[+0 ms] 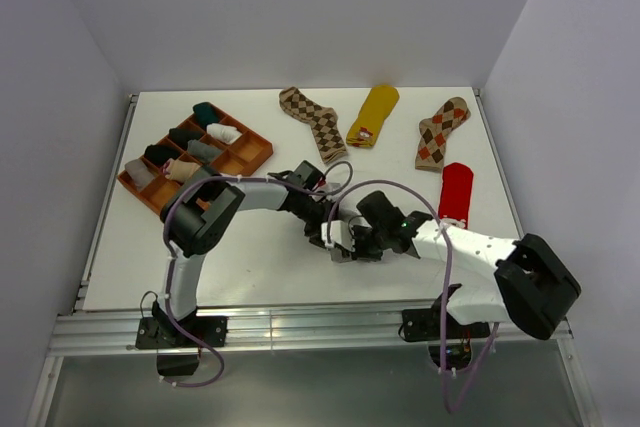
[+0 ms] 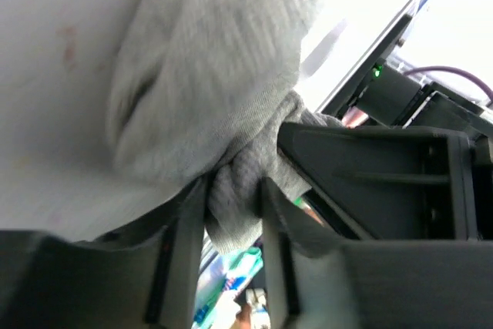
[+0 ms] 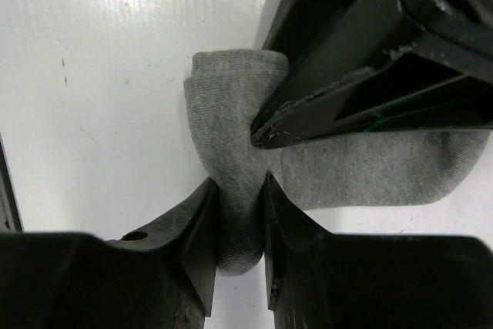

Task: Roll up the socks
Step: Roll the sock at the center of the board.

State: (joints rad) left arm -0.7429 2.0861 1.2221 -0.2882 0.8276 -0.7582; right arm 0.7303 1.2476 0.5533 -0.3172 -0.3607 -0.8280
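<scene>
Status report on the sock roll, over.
Both shut: left gripper and right gripper pinch grey sock, mid-table. Four flat socks, tray: far side. Nothing in the way.

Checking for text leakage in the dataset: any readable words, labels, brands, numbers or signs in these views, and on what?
No legible text in any view.
On the mustard yellow sock: a small pale patch at its near end, too small to read.
Left wrist view, below the grey sock: a teal and white blur, too blurred to read.
On the orange tray: no marking visible.
</scene>
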